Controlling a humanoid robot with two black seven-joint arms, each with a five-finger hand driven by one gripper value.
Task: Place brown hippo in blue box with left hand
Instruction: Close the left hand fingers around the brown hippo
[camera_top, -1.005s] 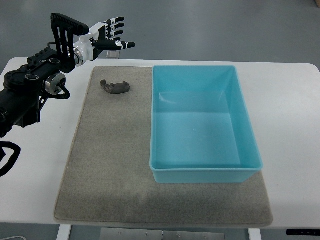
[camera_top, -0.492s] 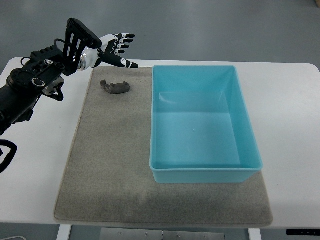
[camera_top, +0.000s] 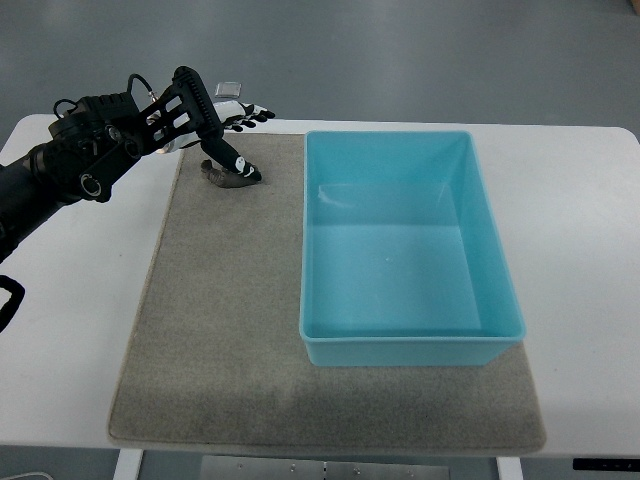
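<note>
The black-and-white left robot hand (camera_top: 232, 140) hangs right over the small dark brown hippo toy (camera_top: 228, 176), fingers spread, thumb tip at the toy, gripping nothing. The hippo lies on the grey felt mat (camera_top: 215, 330), just left of the empty light-blue plastic box (camera_top: 400, 345).

I find nothing to read here: no letters, numbers, brand marks or signs on anything I can see. My left hand (camera_top: 232, 128) and its arm carry no legible print (the dark housing is too small and blurred to tell), the blue box (camera_top: 404, 246) has plain walls, and the grey mat (camera_top: 220, 330) and the white table (camera_top: 570, 200) are unmarked.
</note>
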